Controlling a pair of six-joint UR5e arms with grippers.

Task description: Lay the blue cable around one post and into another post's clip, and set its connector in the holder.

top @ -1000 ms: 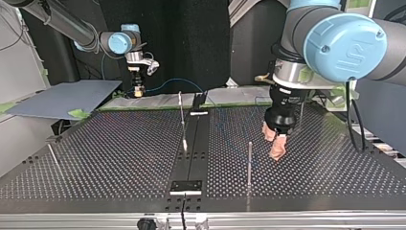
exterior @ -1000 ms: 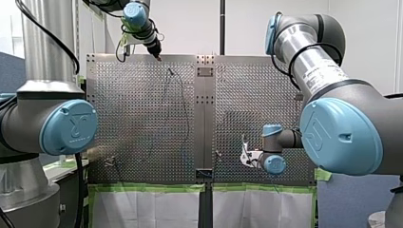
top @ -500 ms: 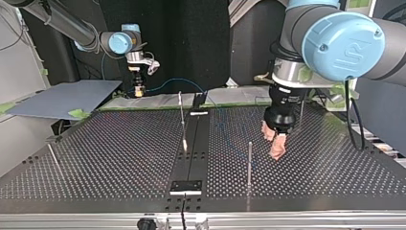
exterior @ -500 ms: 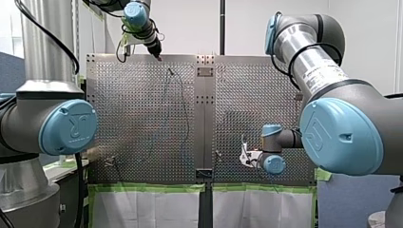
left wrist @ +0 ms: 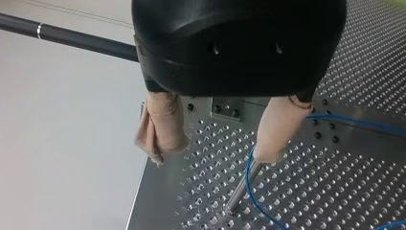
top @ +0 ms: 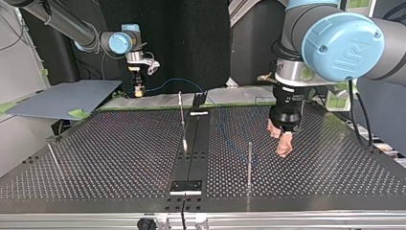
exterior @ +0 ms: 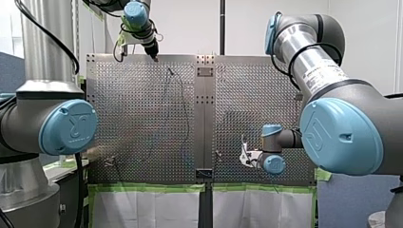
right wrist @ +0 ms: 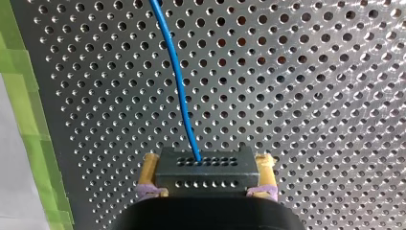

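Advice: carry the slack low and slowly. Front view: the left gripper (exterior: 155, 55) hangs over the table's (exterior: 142, 95) far edge. Top view: its beige pads (top: 285, 143) stand right of the post (top: 249, 163). Left wrist view: jaws wide, empty; the blue cable (left wrist: 249, 177) passes beside the post, under one pad. Right wrist view: the right gripper (right wrist: 207, 176) clamps the connector (right wrist: 206, 165), cable leading ahead.

Two arms (top: 335, 38), two tools (top: 282, 140), one blue cable (right wrist: 177, 81)

Left pincer (top: 280, 143): moves toward the top view's right, now further from the post (top: 249, 163).
Front view: it sits slightly further left at the bench's (exterior: 138, 104) far edge.
Left arm (top: 335, 43): hardly moves with it.
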